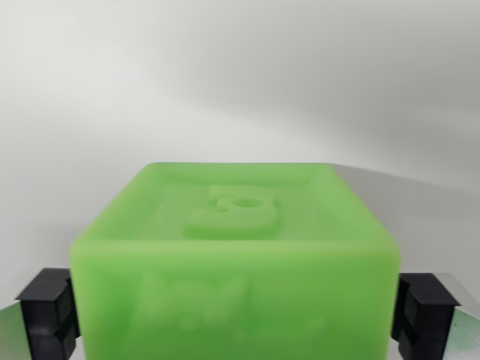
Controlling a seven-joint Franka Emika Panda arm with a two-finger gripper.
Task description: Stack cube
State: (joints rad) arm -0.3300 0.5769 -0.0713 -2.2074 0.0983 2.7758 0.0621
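Observation:
A translucent green cube (234,255) with a raised numeral on its top face fills the lower half of the wrist view. My gripper (234,311) is shut on it: one black finger pad (49,307) presses its side at the wrist view's left and the other pad (421,307) at the right. The cube's underside and whatever lies below it are hidden. No second cube shows.
A plain white surface (240,90) with soft grey shadows lies behind the cube.

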